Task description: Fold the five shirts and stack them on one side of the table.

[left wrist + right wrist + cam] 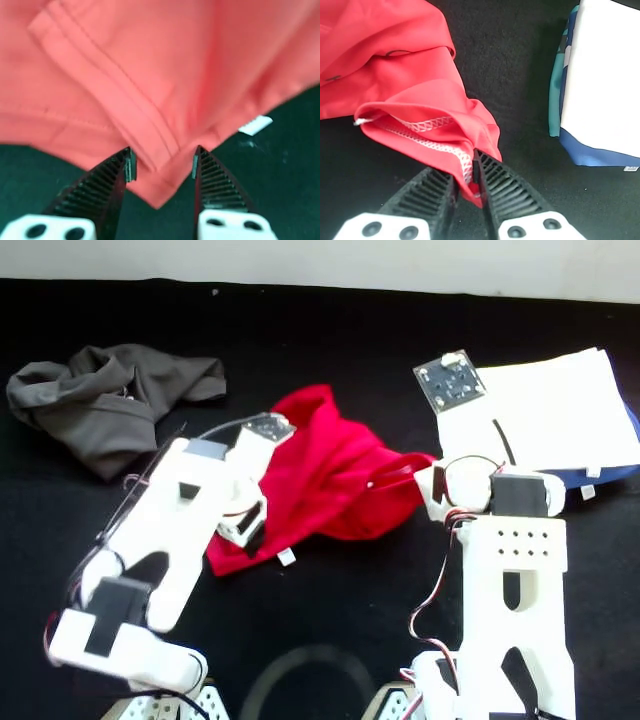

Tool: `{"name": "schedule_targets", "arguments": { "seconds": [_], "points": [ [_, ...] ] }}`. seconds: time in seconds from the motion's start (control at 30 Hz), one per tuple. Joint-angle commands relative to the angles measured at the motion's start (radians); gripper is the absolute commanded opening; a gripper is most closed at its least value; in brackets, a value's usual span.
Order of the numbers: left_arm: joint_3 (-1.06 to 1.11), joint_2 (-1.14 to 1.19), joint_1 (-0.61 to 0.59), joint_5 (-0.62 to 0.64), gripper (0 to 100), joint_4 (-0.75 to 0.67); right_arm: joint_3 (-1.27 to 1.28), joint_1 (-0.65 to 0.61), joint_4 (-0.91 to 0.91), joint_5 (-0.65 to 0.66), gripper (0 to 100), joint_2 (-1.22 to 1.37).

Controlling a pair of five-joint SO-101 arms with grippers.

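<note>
Nearest, my right gripper (466, 167) pinches the hem of the red shirt (395, 60) just beside the folded stack (605, 90); my left gripper (163, 157), jaws apart astride the corner farther from that stack, should, I judge, close squarely before both pull taut.

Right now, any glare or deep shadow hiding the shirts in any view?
High view: the white shirt is washed out, folds unreadable; the grey shirt is dim on the black table, outline readable. Left wrist view: the red shirt is evenly lit, seams plain at the left end effector. Right wrist view: mild shade under the hem in the right end effector, stitching readable.
</note>
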Motion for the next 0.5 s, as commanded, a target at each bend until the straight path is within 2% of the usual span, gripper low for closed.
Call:
{"name": "schedule_targets", "arguments": {
  "seconds": [0.0,0.1,0.23,0.3,0.47],
  "points": [
    [-0.090,0.051,-0.031,0.006,19,-0.020,0.005,-0.001,-0.007,0.006,0.6,-0.035],
    [-0.143,0.054,-0.042,0.006,17,0.041,0.007,-0.001,-0.007,0.006,0.6,-0.035],
    [-0.236,0.054,-0.048,0.006,0,0.127,0.007,-0.001,-0.007,0.006,0.6,-0.028],
    [-0.280,0.054,-0.050,0.006,3,0.169,0.007,-0.001,-0.007,0.006,0.6,-0.025],
    [-0.383,0.062,-0.079,0.003,1,0.206,0.007,-0.001,-0.015,0.008,0.6,-0.025]
  ]
}}
